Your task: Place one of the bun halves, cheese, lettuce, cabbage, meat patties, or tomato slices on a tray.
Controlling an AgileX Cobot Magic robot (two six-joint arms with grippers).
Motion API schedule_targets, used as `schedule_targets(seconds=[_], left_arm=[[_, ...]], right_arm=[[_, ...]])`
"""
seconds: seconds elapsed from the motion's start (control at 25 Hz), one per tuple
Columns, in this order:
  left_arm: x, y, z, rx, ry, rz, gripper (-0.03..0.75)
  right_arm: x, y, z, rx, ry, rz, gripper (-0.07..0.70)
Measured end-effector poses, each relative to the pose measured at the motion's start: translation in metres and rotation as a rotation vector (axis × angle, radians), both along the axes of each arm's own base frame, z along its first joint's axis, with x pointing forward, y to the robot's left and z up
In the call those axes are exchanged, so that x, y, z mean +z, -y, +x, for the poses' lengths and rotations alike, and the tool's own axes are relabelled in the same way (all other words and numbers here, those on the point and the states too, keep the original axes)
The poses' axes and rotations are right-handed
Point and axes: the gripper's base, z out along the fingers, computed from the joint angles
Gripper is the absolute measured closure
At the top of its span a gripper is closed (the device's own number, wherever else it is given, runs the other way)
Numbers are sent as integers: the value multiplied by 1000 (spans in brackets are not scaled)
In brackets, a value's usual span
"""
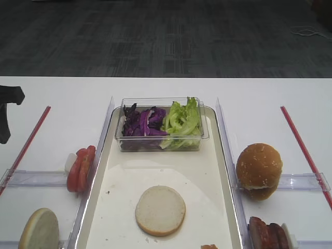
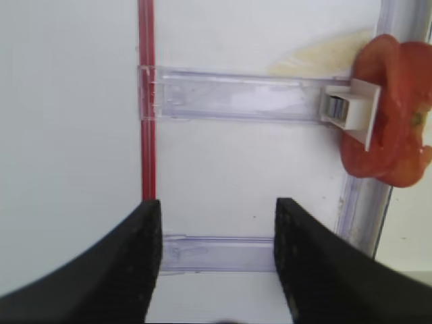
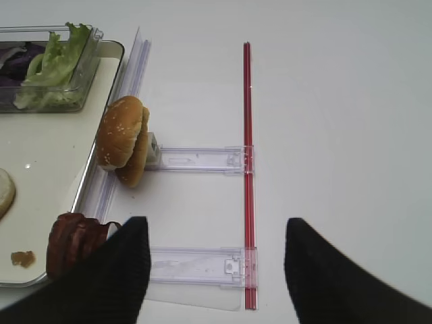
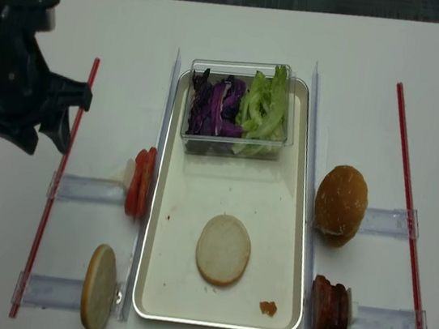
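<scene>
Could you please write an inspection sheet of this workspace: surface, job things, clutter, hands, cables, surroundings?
Surface: white table, with red strips and clear holders either side.
Job's things: tray holds one bun half and a clear box of cabbage and lettuce; tomato slices and second bun half upright on the left; sesame bun and meat patties on the right.
Clutter: small crumb on tray.
Hands: left hand open, empty; right hand open, empty.
Cables: one on the floor.
Surroundings: dark carpet.
</scene>
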Motion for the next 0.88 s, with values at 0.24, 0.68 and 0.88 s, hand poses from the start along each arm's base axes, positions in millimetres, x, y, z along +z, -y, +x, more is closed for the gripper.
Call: schedule_targets(seconds=[0.24,0.68,0.88], left_arm=[[0,-20,0,73,2,0,356],[17,-21,-11,75,63,3,356],[27,-19,-30,74,100,4,356]], right_arm=[[0,0,0,0,0,0,178],[0,0,0,0,0,0,178],[0,0,0,0,0,0,178]])
